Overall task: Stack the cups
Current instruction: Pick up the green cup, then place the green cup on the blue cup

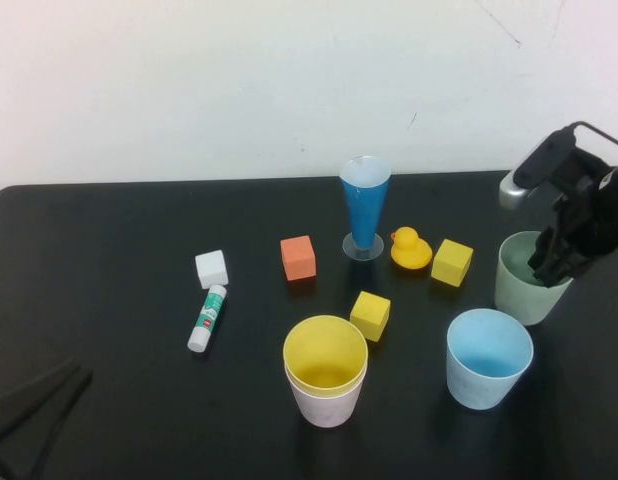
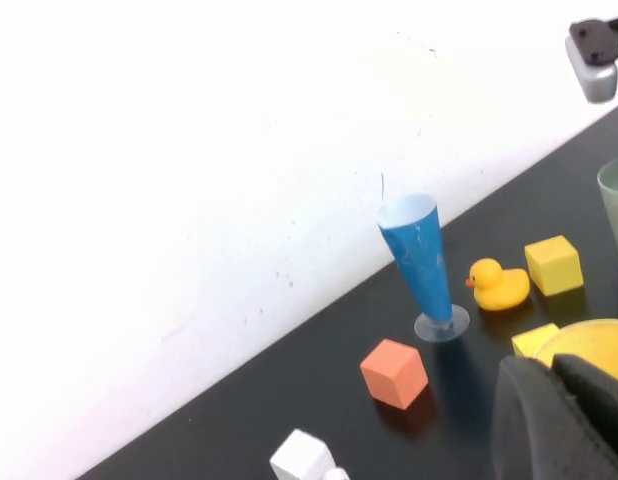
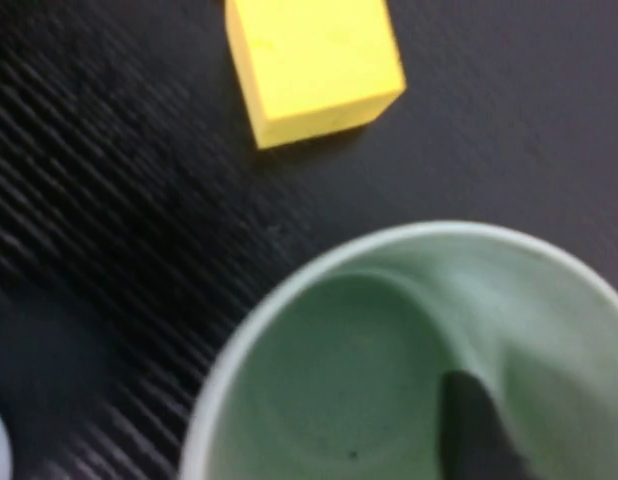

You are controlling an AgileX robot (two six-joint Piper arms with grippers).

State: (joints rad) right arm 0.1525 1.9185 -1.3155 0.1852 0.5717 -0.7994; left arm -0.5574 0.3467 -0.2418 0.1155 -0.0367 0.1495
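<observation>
The yellow cup (image 1: 326,355) sits nested inside the pink cup (image 1: 327,405) at the front middle of the black table; its rim shows in the left wrist view (image 2: 594,345). The light blue cup (image 1: 488,358) stands upright to their right. The pale green cup (image 1: 524,285) stands at the far right. My right gripper (image 1: 549,265) is over its rim, with one finger (image 3: 474,430) inside and the cup wall (image 3: 339,370) not yet pinched as it closes. My left gripper (image 1: 39,400) is shut and empty at the front left corner.
A tall dark-blue cone glass (image 1: 365,205) stands at the back middle, with a yellow duck (image 1: 410,249) and a yellow block (image 1: 452,262) to its right. Another yellow block (image 1: 370,315), an orange block (image 1: 298,258), a white block (image 1: 212,268) and a glue stick (image 1: 207,318) lie around.
</observation>
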